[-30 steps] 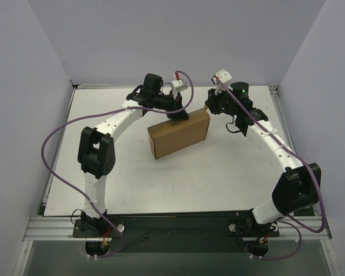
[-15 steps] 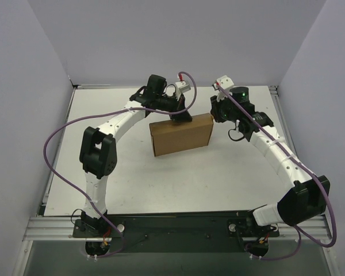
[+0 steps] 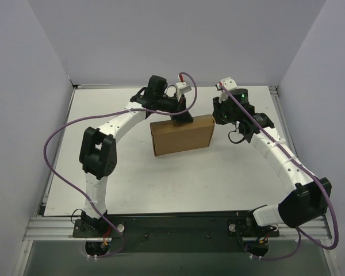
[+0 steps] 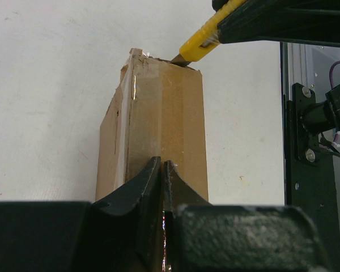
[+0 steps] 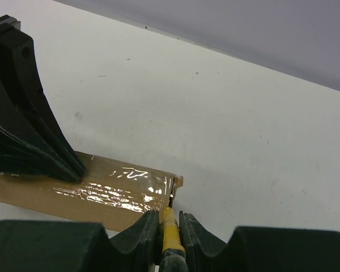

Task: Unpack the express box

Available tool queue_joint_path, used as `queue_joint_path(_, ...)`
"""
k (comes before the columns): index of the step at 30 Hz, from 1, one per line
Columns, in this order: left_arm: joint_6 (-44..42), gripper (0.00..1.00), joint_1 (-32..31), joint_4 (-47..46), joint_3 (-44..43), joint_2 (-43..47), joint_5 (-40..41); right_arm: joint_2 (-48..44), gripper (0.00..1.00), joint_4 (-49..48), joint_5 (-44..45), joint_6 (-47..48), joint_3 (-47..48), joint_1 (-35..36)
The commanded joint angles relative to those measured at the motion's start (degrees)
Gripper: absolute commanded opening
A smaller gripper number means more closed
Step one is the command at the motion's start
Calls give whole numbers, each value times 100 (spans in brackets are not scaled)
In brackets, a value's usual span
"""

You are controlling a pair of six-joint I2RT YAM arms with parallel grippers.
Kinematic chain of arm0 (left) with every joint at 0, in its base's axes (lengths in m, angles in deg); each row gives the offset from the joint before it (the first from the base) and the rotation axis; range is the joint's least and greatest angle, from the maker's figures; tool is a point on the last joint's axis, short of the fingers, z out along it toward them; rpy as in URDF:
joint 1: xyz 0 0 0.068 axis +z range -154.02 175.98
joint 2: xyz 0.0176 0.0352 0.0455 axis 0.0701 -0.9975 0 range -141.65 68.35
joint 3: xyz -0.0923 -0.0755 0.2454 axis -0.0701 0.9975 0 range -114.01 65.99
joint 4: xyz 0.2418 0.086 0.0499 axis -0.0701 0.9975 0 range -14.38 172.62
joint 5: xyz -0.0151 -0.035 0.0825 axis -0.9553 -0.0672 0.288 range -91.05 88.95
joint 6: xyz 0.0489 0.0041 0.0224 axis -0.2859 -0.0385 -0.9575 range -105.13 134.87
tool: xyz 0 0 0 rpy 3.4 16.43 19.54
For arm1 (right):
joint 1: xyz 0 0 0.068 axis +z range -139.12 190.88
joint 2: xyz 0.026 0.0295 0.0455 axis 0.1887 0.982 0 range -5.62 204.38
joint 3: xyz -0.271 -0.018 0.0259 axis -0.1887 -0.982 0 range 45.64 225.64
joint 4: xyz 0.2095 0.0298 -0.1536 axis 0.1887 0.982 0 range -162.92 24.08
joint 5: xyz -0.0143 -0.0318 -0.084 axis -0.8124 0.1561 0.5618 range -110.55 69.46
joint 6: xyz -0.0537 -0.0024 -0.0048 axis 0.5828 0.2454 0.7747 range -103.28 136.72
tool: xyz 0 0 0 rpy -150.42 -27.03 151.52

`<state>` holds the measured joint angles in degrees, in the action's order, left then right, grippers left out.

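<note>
The express box (image 3: 181,137) is a brown cardboard box, taped shut, lying mid-table. My left gripper (image 3: 183,117) presses down on its far edge, jaws shut with nothing between them; the left wrist view has the fingertips (image 4: 154,170) resting on the taped box (image 4: 164,107). My right gripper (image 3: 216,115) is at the box's right end, shut on a yellow utility knife (image 5: 170,231). The blade tip touches the taped corner of the box (image 5: 85,190). The knife (image 4: 207,38) also shows in the left wrist view at that far corner.
The white table (image 3: 132,172) is walled by grey panels on three sides. A black rail (image 4: 309,141) runs along the table's near edge. The left fingers (image 5: 22,130) fill the left of the right wrist view.
The box has turned slightly, lying squarer and a little further right. My right arm has swung outward with the knife staying at the box's right corner. The left gripper stayed on the far edge.
</note>
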<state>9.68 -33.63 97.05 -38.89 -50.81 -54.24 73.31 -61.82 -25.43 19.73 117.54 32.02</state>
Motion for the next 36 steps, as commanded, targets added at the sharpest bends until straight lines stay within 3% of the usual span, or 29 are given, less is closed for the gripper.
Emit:
queue_joint_path(1,-79,16,-80,265,327,15,371,-63,0,954,225,-159,578,48)
queue_joint_path(7,-17,15,-89,98,319,-99,406,-404,0,1923,417,-448,1054,30)
queue_joint_path(11,53,16,-107,28,275,-73,353,-686,0,1414,654,-266,1169,-23)
queue_joint_path(14,53,29,-89,28,188,120,309,-1011,0,887,533,689,330,-321)
queue_joint_path(17,18,42,-46,-7,56,383,274,-1503,0,-8,332,2297,-796,-576)
queue_joint_path(21,-104,47,69,80,-41,787,440,-2127,0,-2778,365,4923,-3464,-673)
queue_joint_path(23,-314,48,200,290,-68,911,493,-2128,0,-3750,365,6129,-4084,-735)
queue_joint_path(24,-377,48,244,370,-42,1033,555,-2067,0,-4660,261,6455,-4418,-770)
queue_joint_path(27,-623,48,490,590,125,1305,660,-1576,0,-5999,146,7292,-5281,-884)
queue_joint_path(32,-965,49,850,932,441,1746,880,-521,1,-6760,234,7277,-5985,-911)
queue_joint_path(34,-1063,49,930,1038,530,1965,959,-257,9,-6761,242,7127,-6091,-928)
queue_joint_path(35,-1124,49,965,1108,626,2018,1012,-230,21,-6578,260,7039,-6083,-928)
queue_joint_path(36,-1151,50,1026,1126,670,2149,1047,-308,47,-6054,260,6803,-6065,-911)
